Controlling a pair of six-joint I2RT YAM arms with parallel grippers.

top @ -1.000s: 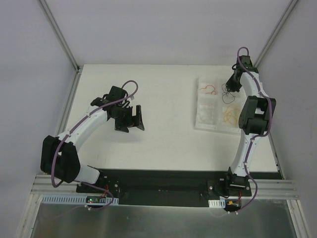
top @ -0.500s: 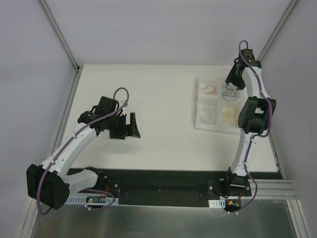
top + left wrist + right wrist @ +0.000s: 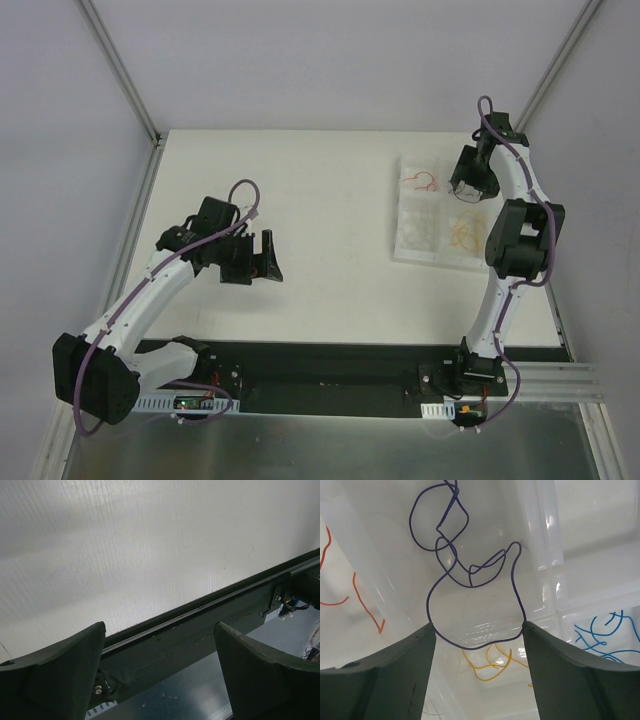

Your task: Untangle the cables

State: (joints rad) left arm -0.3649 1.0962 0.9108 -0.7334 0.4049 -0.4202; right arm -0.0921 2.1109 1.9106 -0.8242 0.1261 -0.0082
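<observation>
Right gripper (image 3: 477, 630) hovering over tray (image 3: 397, 250), far-middle compartment, fingers spread, pinching nothing. Purple cable (image 3: 512, 577) lying looped there, between fingertips. Red cable (image 3: 366, 605) lying in compartment to left; yellow cable (image 3: 490, 672) nearer; blue cable (image 3: 600, 630) to right. Left gripper (image 3: 160, 630) hanging spread over table (image 3: 300, 180), left side.

In the right wrist view, at upper centre: dark purple cable (image 3: 470, 585), hair-thin, lying curled in several small overlapping loops above one wide loop. At the left edge: red cable (image 3: 367, 607), in thin bent strands, apart from the purple. Just below the wide loop: yellow cable (image 3: 484, 678), curved, partly cut off. At lower right: blue cable (image 3: 600, 634), in tangled curls.
</observation>
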